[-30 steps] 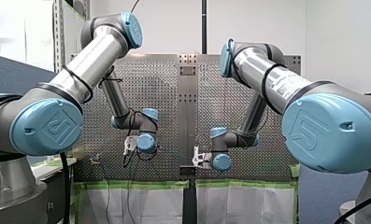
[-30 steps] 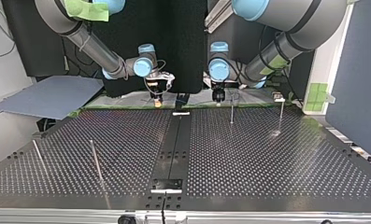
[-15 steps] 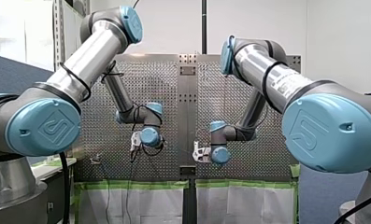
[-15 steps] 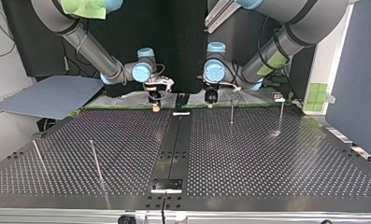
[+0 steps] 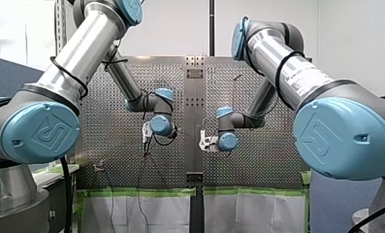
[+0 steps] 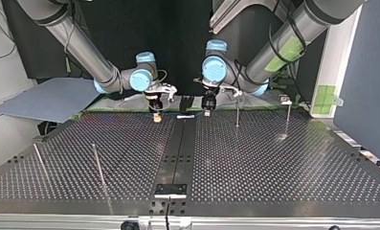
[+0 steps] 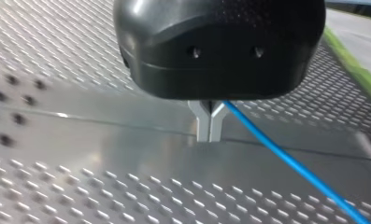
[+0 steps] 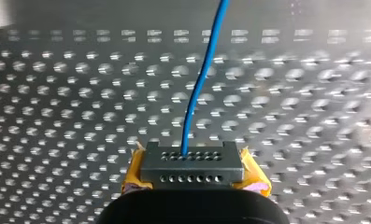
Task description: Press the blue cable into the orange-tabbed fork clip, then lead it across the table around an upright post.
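My left arm [image 5: 83, 53] comes in from the front view's left with its elbow high. The forearm slopes down to a bent wrist near the middle, and my right arm [image 5: 287, 73] mirrors it from the right. Both grippers point down at the table, near each other but apart. My left gripper [image 7: 210, 133] has its metal fingers [image 7: 204, 123] pressed together at the tips — the blue cable [image 7: 286, 158] runs out from between them. My right gripper [image 8: 192, 156], with yellow pads [image 8: 134, 173], is clamped on the same cable.
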Robot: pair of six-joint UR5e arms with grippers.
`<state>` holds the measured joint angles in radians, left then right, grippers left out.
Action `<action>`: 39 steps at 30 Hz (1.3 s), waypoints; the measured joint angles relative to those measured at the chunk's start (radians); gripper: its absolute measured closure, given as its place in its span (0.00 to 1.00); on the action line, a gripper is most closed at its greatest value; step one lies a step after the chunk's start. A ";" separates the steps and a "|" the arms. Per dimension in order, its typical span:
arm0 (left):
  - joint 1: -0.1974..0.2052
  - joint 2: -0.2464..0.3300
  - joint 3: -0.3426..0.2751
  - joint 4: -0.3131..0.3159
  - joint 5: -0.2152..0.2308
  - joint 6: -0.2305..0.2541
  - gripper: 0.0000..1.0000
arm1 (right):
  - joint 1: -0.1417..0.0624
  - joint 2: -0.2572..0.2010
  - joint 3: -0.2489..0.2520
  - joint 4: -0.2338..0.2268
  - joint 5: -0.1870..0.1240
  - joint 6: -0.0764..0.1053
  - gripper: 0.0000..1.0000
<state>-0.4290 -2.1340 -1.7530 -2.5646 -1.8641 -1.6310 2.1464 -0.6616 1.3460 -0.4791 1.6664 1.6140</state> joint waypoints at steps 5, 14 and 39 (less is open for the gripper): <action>-0.015 0.053 0.003 -0.004 0.003 -0.032 1.00 | 0.007 -0.050 0.000 0.049 -0.004 0.004 1.00; -0.040 0.152 0.060 -0.063 0.002 -0.049 1.00 | 0.031 -0.139 -0.001 0.139 -0.029 0.025 1.00; -0.059 0.254 0.109 -0.150 -0.011 -0.089 1.00 | 0.030 -0.395 -0.017 0.237 -0.001 0.033 1.00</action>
<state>-0.4882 -1.8796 -1.6441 -2.7150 -1.8747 -1.7202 2.1768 -1.0561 1.3288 -0.2418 1.6651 1.6471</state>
